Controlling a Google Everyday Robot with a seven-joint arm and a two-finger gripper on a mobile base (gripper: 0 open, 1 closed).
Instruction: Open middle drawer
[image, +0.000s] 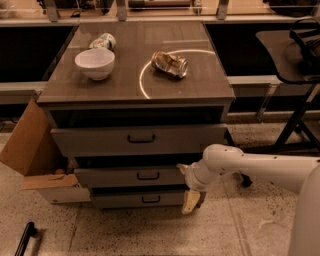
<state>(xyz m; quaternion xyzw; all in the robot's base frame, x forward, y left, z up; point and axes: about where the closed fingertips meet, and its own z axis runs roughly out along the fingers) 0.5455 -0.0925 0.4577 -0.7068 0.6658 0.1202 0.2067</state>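
The middle drawer (110, 178) is the grey medium-height front in the cabinet, with a small dark pull handle (148, 176) at its centre. It sits between the tall top drawer (90, 141) and the narrow bottom drawer (120, 199). My white arm reaches in from the right. The gripper (191, 201) hangs pointing down at the right end of the drawer fronts, below the middle drawer's right corner and about level with the bottom drawer. It is well to the right of the middle handle and holds nothing that I can see.
On the cabinet top (125, 85) stand a white bowl (95, 63), a crushed can (170, 64) and another can (103, 41) lying behind the bowl. An open cardboard box (35, 155) leans at the cabinet's left. A dark chair frame (300, 115) stands at right.
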